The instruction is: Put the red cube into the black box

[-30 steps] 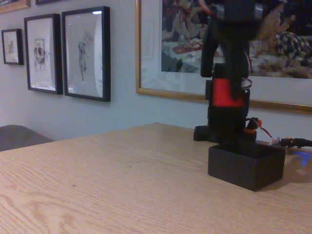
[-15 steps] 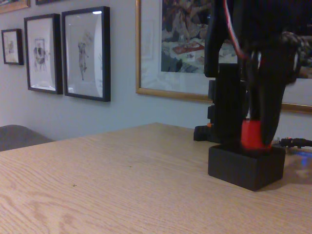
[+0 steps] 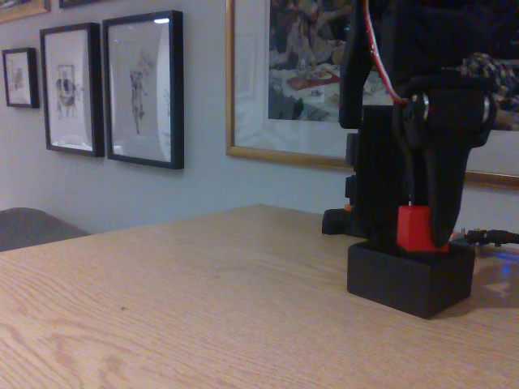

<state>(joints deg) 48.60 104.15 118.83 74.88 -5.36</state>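
The red cube (image 3: pixel 413 228) hangs right over the open top of the black box (image 3: pixel 408 281), its lower edge at the rim. My black gripper (image 3: pixel 427 235) reaches down from above and is shut on the cube. One dark finger (image 3: pixel 443 207) covers the cube's right side, and the other finger is hidden behind it. The box stands on the wooden table (image 3: pixel 203 300) at the right, in front of the arm's base (image 3: pixel 375 190).
Framed pictures (image 3: pixel 142 89) hang on the wall behind the table. Wires and a small blue light (image 3: pixel 503 261) lie right of the box. A grey chair back (image 3: pixel 32 225) shows at the far left. The table's left and front stretch is bare wood.
The gripper swung down from high above the base and brought the red cube to the box opening. In the last half second the cube sank a little and shifted left.
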